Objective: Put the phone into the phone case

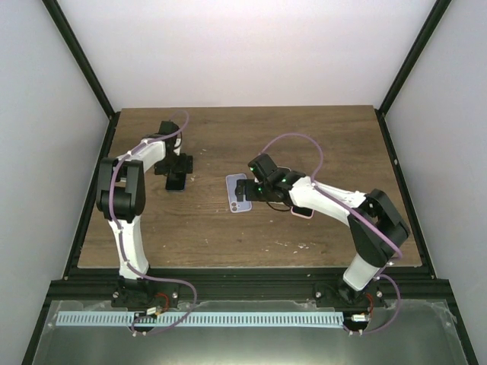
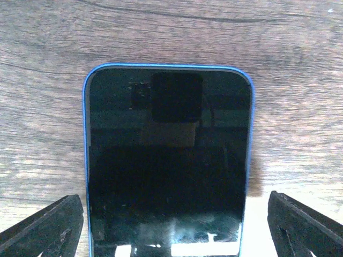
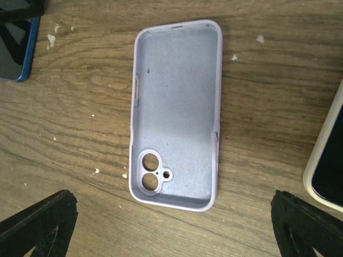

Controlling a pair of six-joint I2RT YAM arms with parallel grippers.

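Wood-grain tabletop [image 1: 319,137] carries a lavender phone case [image 3: 177,107], open side up, nothing inside. The right gripper [image 3: 172,194] hangs over it, fingers spread wide, gripping nothing. The left gripper [image 2: 172,197], likewise spread, hangs over the blue-edged phone [image 2: 167,160], lying screen-up, well apart from the case.

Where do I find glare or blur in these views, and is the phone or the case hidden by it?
Left wrist view: the phone screen mirrors a dark square, with bright glare at its lower edge. Right wrist view: the phone case is sharp and evenly lit; the end effector fingers in the bottom corners are dark and blurred. Top external view: soft even light, only faint shadows.
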